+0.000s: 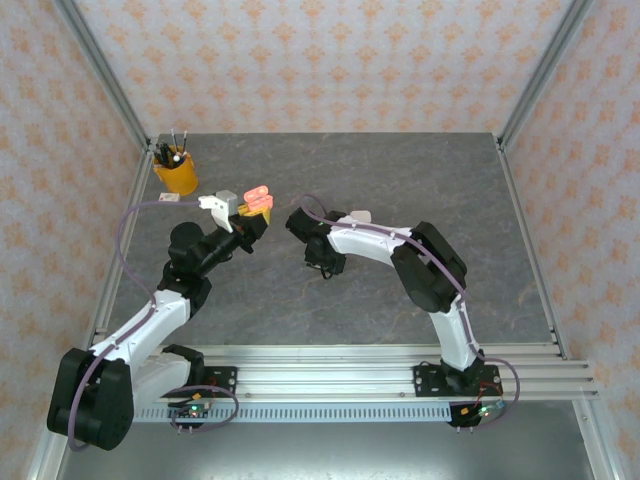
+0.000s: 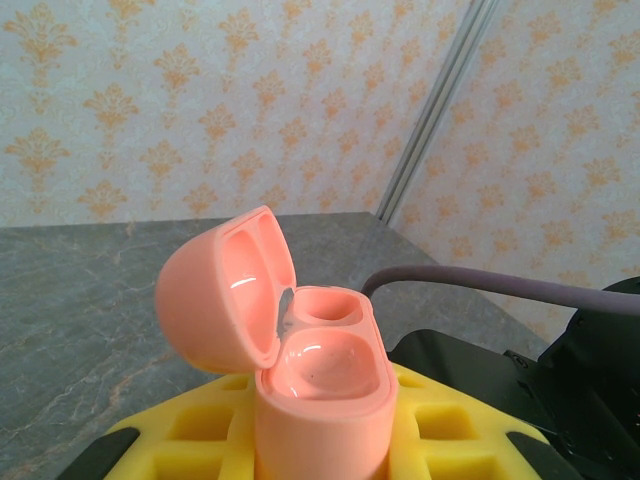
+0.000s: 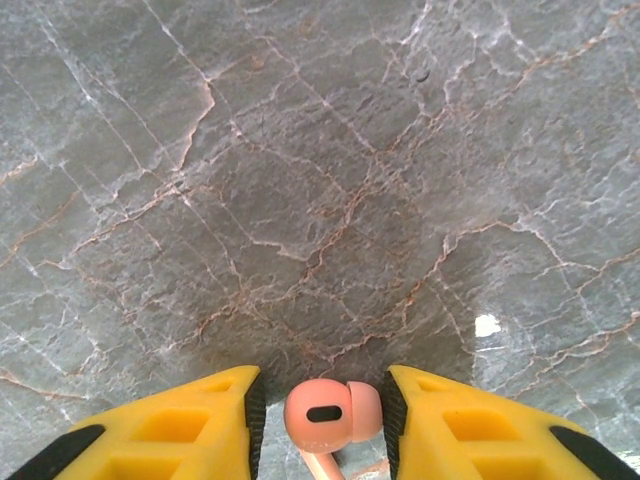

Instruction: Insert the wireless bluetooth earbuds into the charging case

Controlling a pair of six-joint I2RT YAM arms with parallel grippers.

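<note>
**Left arm.** In the top view the left gripper [image 1: 252,212] sits at the upper left of centre over the grey marbled tabletop [image 1: 400,170]. It holds the coral-pink charging case [image 1: 260,198]. In the left wrist view the yellow fingers [image 2: 190,430] press against both sides of the charging case [image 2: 320,400], which stands upright at the bottom centre of the frame. The lid [image 2: 225,300] is swung open toward the left of the frame. Both wells inside the case are bare.

**Right arm.** In the top view the right gripper [image 1: 322,268] points down at the tabletop near the centre, to the right of the left gripper and apart from it. In the right wrist view one coral-pink earbud [image 3: 325,412] sits between the yellow fingers [image 3: 180,430] at the bottom centre of the frame.
- The fingers stand narrowly apart.
- The finger on the right of the frame touches the earbud.
- A sliver of tabletop [image 3: 300,150] shows between the earbud and the other finger.
- Whether the earbud is pinched or merely straddled cannot be told.

**Surroundings.** A yellow cup [image 1: 176,176] holding dark pens stands at the upper left corner of the tabletop.
</note>
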